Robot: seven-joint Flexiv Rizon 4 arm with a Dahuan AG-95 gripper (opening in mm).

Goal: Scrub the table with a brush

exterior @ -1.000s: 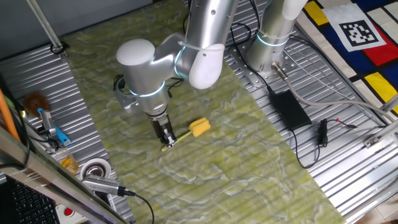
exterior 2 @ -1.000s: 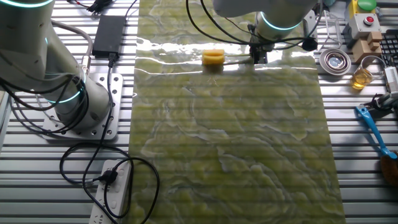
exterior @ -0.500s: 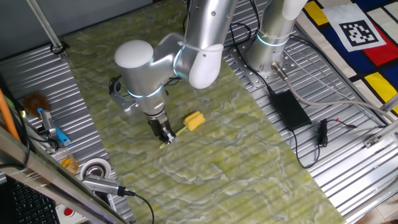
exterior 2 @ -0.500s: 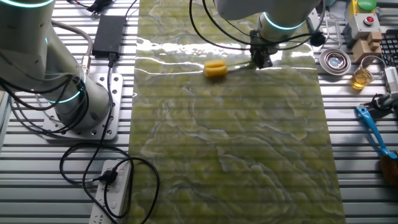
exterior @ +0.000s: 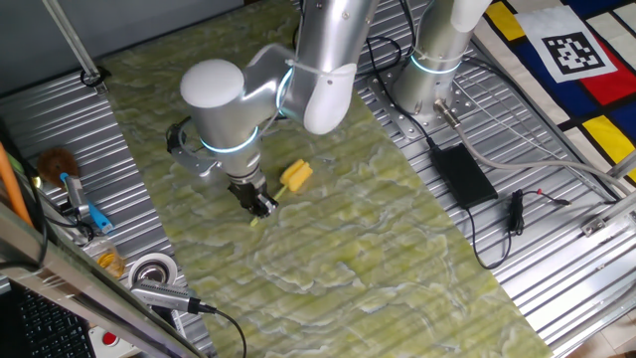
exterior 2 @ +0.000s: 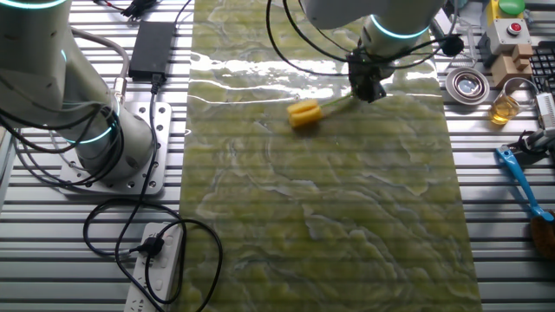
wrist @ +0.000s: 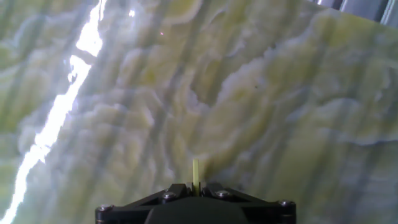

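Observation:
The brush [exterior: 295, 176] has a chunky yellow head and a thin yellow-green handle; its head rests on the green-yellow marbled table [exterior: 328, 259]. It also shows in the other fixed view [exterior 2: 303, 114]. My gripper [exterior: 260, 205] is shut on the end of the handle, low over the table; it also shows in the other fixed view [exterior 2: 366, 88]. In the hand view only the handle tip [wrist: 195, 172] shows, clamped between the black jaws of my gripper [wrist: 195, 186]; the head is out of view there.
A brown fuzzy brush [exterior: 58, 162] with a blue handle lies on the ribbed grey panels. A tape roll [exterior: 154, 271], a second arm's base [exterior: 434, 80], a black power brick [exterior: 462, 174] and cables flank the table.
My gripper has swept the brush across the table; in one fixed view the head moved left and up, in the other fixed view it moved down, away from the glare strip.

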